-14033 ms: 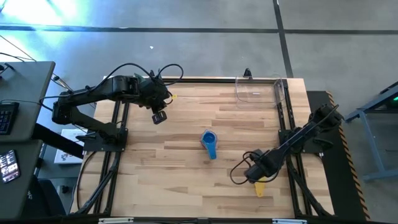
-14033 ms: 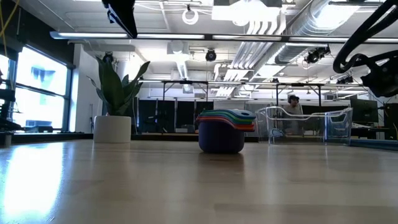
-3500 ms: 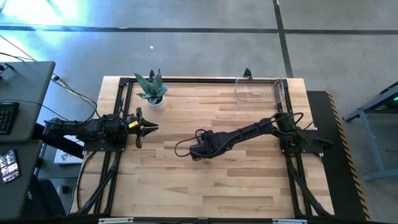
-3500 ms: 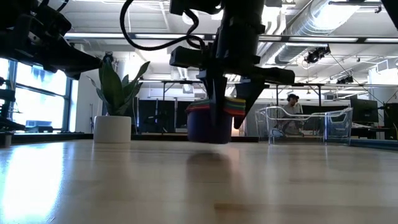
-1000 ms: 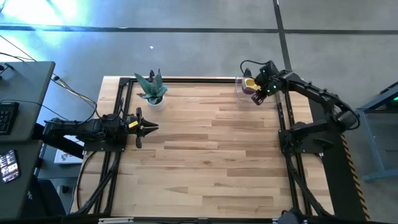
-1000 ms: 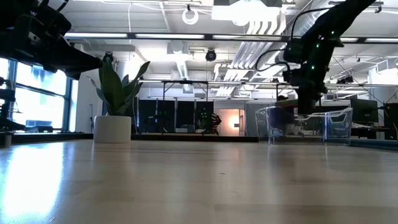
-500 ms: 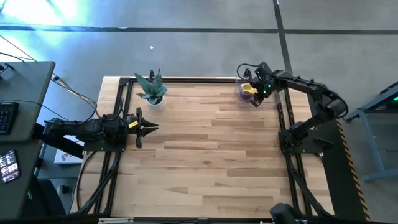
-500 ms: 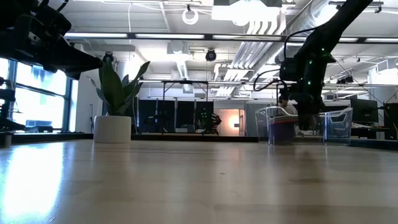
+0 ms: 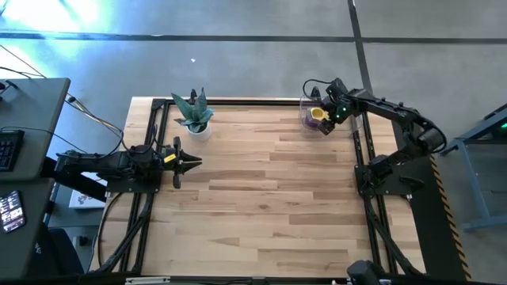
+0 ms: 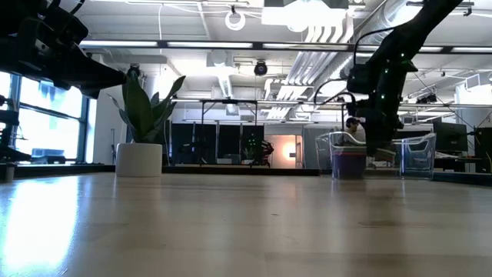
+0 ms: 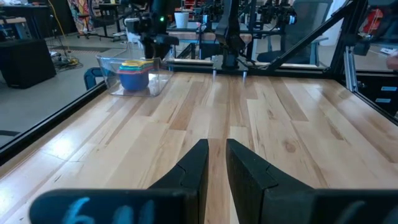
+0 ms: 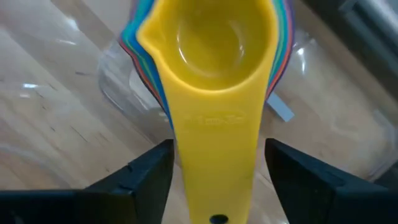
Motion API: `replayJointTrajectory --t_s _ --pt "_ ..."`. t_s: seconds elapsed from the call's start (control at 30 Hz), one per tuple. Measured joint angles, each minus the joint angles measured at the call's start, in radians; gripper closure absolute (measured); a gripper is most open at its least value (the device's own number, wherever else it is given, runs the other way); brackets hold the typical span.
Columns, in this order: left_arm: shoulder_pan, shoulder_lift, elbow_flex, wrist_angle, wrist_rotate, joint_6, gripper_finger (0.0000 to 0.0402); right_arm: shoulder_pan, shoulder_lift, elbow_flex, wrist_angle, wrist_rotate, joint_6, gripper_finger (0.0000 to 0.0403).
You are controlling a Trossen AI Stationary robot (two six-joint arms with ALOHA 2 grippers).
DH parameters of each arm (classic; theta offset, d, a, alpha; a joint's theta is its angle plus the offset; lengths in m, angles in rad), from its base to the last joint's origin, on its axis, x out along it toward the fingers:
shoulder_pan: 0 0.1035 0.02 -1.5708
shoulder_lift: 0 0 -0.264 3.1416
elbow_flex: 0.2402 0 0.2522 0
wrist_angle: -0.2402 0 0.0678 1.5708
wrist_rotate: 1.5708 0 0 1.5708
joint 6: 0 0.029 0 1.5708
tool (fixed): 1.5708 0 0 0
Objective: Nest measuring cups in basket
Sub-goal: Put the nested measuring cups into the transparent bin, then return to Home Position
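One stack of measuring cups (image 12: 211, 56), with the yellow one on top, now sits inside the basket (image 9: 310, 107) at about 1 o'clock on the surface (image 9: 269, 206), in the far right corner. You are at the release step, as I judge it: the cups are nested and placed, and the right claw (image 12: 214, 180) has its fingers (image 12: 146, 174) spread apart on both sides of the yellow handle (image 12: 211, 143), with a gap on each side, so it does not clamp anything.

In the left wrist view you see the same stack as a coloured pile behind the clear wall of the basket, with the right arm directly above it.

The next move, I think, calls for a straight lift upward. The handle lies between the open fingers and the basket wall is close, so a sideways pull could catch the handle or push the light basket. Lift first, then go back toward 3 o'clock.

The right arm reaches from its base at 3 o'clock up toward 1 o'clock, and its wrist points down into the basket. The left arm waits at 9 o'clock, lying low and stretched toward the centre; the left claw (image 11: 214, 165) has its fingers nearly together with only a thin gap and holds nothing. A potted plant (image 9: 192, 115) stands at 11 o'clock, well apart from the work.
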State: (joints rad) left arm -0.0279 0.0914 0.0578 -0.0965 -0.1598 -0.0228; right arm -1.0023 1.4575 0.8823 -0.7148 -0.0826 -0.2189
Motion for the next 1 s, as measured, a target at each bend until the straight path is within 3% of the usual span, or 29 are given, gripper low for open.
replayJointTrajectory --t_s 0.1,0.23,0.37,0.53,0.7,1.0 --pt "0.000 0.000 0.000 0.000 0.000 0.000 0.0355 0.000 -0.052 0.000 -0.006 -0.020 0.039 0.0151" --pt "0.000 0.000 0.000 0.000 0.000 0.000 0.0355 0.012 -0.157 0.000 0.021 -0.135 0.148 0.0148" --pt "0.000 0.000 0.000 0.000 0.000 0.000 0.0355 0.101 -0.266 0.000 0.146 -0.205 0.239 0.0147" --pt "0.000 0.000 0.000 0.000 0.000 0.000 0.0355 0.273 -0.373 -0.040 0.383 -0.067 0.346 0.0146" --pt "0.000 0.000 0.000 0.000 0.000 0.000 0.0355 0.443 -0.452 -0.180 0.650 0.073 0.428 0.0148" --pt "0.000 0.000 0.000 0.000 0.000 0.000 0.0355 0.595 -0.603 -0.553 1.169 0.119 0.538 0.0172"
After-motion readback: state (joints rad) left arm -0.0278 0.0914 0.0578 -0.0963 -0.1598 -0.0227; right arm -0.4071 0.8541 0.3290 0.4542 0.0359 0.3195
